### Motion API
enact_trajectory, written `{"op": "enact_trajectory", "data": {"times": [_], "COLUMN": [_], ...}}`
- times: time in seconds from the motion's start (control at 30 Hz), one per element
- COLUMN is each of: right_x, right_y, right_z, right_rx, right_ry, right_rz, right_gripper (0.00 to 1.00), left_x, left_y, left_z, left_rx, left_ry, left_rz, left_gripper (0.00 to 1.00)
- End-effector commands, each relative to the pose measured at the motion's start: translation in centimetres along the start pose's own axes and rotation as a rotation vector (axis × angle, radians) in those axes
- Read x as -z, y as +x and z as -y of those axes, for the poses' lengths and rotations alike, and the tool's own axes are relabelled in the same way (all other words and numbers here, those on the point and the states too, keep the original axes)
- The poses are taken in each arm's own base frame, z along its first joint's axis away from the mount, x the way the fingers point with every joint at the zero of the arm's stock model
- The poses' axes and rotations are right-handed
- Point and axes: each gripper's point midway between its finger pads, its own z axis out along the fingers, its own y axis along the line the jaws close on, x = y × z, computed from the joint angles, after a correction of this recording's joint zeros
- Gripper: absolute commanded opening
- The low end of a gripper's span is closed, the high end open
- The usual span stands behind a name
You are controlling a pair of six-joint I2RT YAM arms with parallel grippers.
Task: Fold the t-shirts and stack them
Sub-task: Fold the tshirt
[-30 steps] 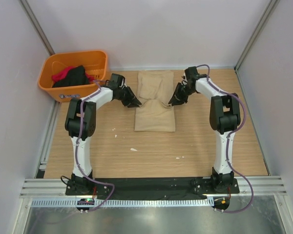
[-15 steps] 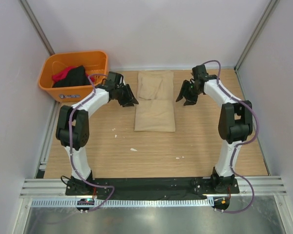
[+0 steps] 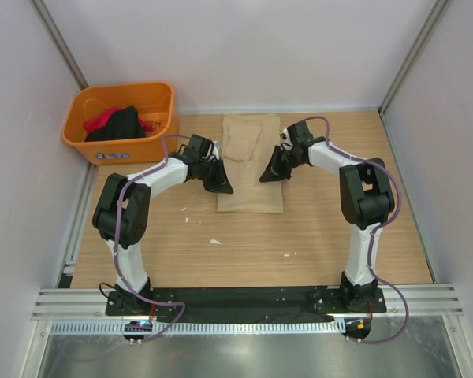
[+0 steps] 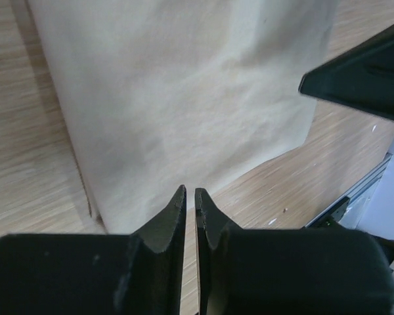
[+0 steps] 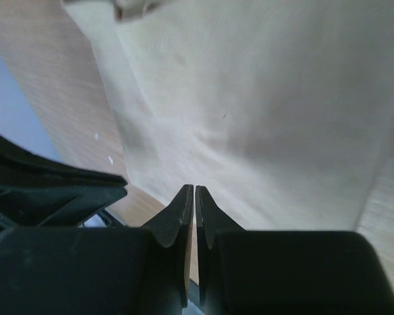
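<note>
Left gripper (image 4: 190, 195): fingers pressed almost together, only a sliver between the tips, poised at the edge of the folded tan-beige cloth t-shirt (image 4: 184, 98); whether cloth is pinched, I cannot tell; right gripper (image 5: 190, 191) is likewise nearly closed over the opposite edge; the shirt lies flat mid-back on the pale wooden table (image 3: 244, 244); black t-shirt (image 3: 123, 123) and red t-shirt (image 3: 100, 120) sit bunched in the orange plastic basket (image 3: 162, 98), far left corner.

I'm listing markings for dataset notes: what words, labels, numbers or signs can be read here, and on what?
None can be read in any view.
Pale label on the front wall of the orange basket: too small and blurred to read.
Tan t-shirt: no print visible.
</note>
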Motion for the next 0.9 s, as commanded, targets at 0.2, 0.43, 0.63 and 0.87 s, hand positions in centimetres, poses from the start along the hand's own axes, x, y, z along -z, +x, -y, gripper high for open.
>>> {"op": "enact_trajectory", "data": {"times": [0.2, 0.43, 0.63, 0.87], "right_x": [-2.0, -2.9, -2.2, 0.1], "right_y": [8.4, 9.8, 10.7, 11.6], "right_z": [-3.0, -1.6, 2.4, 6.4], "right_rx": [0.042, 0.047, 0.004, -0.034], "right_ry": [-0.155, -0.141, -0.075, -0.005], "right_rz": [-0.230, -0.268, -0.269, -0.261], "right_gripper": [0.07, 0.05, 0.05, 0.05], "left_x": [0.5, -0.5, -0.6, -0.7], "left_y": [3.2, 5.3, 6.5, 7.3], "left_z": [-1.6, -5.4, -8.0, -8.7], "left_rx": [-0.034, -0.034, -0.035, -0.044], "left_ry": [0.012, -0.097, -0.148, -0.155], "left_rz": [-0.063, -0.125, -0.160, -0.175], "left_gripper": [0.08, 0.08, 0.07, 0.06]}}
